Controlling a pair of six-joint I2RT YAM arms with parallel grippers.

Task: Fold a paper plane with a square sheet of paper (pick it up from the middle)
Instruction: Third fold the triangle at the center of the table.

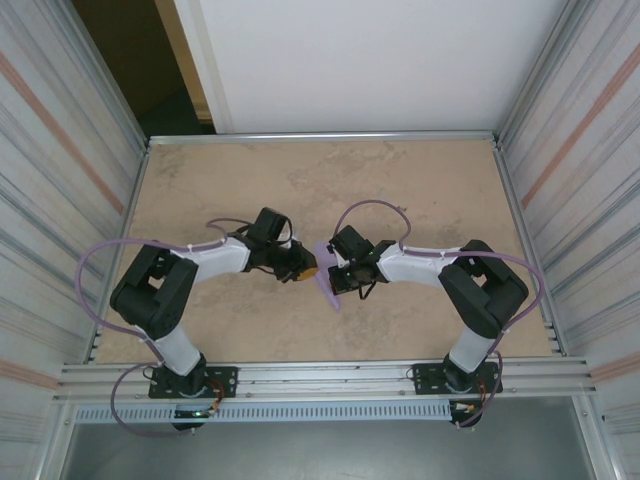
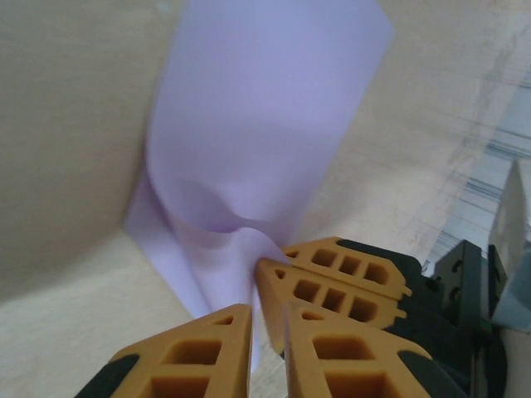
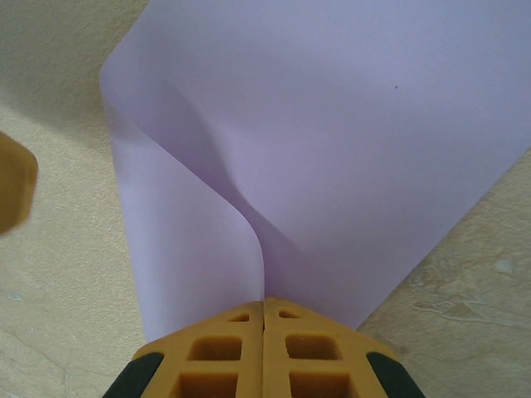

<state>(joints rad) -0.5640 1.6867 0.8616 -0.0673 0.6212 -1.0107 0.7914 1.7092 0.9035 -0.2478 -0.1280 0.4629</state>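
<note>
The square sheet of paper (image 1: pixel 327 285) is lavender and lies bent on the middle of the table. My right gripper (image 3: pixel 264 300) is shut on the paper (image 3: pixel 332 149), which curls up into a fold at the pinch. In the left wrist view the paper (image 2: pixel 257 124) bulges above the right gripper's orange fingers (image 2: pixel 332 278). My left gripper (image 2: pixel 267 308) sits close beside them, its jaws a narrow gap apart with a paper edge visible through the gap. From above, the left gripper (image 1: pixel 303 268) and right gripper (image 1: pixel 335 272) nearly touch.
The beige stone-patterned table (image 1: pixel 400 190) has a metal rail (image 1: pixel 320 137) along the back and corrugated walls (image 1: pixel 60 150) on both sides. Lilac cables (image 1: pixel 100 255) loop from each arm.
</note>
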